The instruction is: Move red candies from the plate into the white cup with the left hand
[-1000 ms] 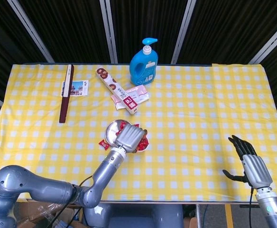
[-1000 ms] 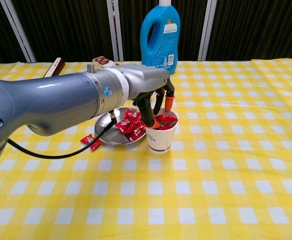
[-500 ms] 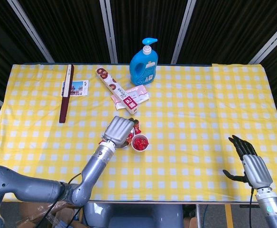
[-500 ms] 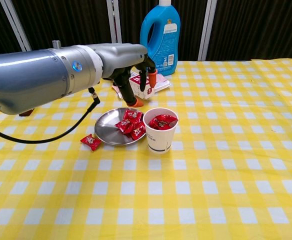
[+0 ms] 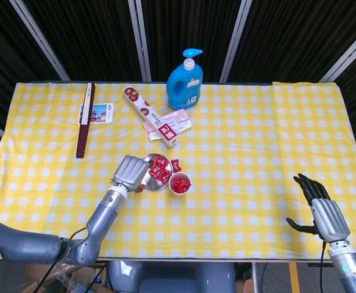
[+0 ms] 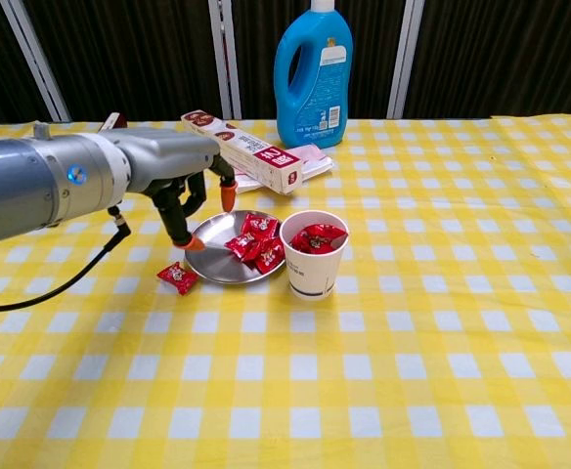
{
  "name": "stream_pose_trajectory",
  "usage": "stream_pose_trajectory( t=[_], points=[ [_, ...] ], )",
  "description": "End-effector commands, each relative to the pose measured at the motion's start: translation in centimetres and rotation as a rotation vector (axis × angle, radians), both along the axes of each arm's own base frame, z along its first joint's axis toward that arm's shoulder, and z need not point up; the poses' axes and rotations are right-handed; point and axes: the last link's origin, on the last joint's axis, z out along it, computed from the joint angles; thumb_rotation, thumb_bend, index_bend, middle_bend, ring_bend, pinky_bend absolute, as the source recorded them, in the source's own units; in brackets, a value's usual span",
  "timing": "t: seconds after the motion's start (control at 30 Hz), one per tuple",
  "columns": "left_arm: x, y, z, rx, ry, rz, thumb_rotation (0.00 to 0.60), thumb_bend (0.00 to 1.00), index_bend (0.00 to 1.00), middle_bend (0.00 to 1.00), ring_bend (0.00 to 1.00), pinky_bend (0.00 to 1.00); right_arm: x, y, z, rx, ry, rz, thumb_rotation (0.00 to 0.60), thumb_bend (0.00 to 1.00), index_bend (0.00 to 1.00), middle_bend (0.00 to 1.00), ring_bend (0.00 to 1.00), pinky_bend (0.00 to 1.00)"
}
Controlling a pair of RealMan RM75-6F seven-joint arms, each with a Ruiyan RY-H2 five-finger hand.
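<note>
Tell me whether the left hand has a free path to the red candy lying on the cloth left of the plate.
Probably yes. The left hand hovers open over the plate edge, and nothing lies between it and the loose candy.

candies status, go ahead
Left robot hand open, empty, over plate edge. Right robot hand open, idle. Candies left on plate, some in cup, two stray on cloth. Nothing blocking.

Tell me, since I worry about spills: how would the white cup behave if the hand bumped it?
The white cup looks like thin paper, so probably light and easily shoved. It stands upright, taller than it is wide, nearly full of candies, so a knock near the rim might tip it. The left hand hovers beside the plate, apart from it.
</note>
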Motion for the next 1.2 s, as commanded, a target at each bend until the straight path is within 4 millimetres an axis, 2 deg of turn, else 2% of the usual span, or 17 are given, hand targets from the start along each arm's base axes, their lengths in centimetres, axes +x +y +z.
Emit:
stream_pose_trajectory(
  t=[0.03,0.37,0.5,0.83,1.2],
  points=[
    [-1.1,-0.3,-0.2,-0.018,0.04,0.019,0.6,0.26,0.42,0.94,0.98,0.95,0.0,0.0,0.0,0.0,-0.001,-0.001,0.6,0.28,0.0,0.0,0.0,0.0],
    [-4.0,-0.8,-0.2,-0.029,0.105,0.073,0.6,0.26,0.43,0.96,0.99,0.95,0.0,0.0,0.0,0.001,-0.001,0.0,0.6,0.28,0.0,0.0,0.0,0.0],
    [-4.6,-1.0,-0.2,-0.039,0.116,0.082,0.6,0.3,0.42,0.96,0.99,0.95,0.0,0.0,0.0,0.0,0.0,-0.001,0.6,0.28,0.0,0.0,0.0,0.0],
    [-5.3,-1.1,-0.6,-0.052,0.135,0.101,0.6,0.38,0.36,0.95,0.99,0.95,0.0,0.0,0.0,-0.001,0.0,-0.001,0.6,0.28,0.0,0.0,0.0,0.0],
    [-5.6,-1.1,-1.2,-0.064,0.155,0.118,0.6,0.39,0.34,0.95,0.99,0.95,0.0,0.0,0.0,0.0,0.0,0.0,0.6,0.28,0.0,0.0,0.0,0.0]
  ],
)
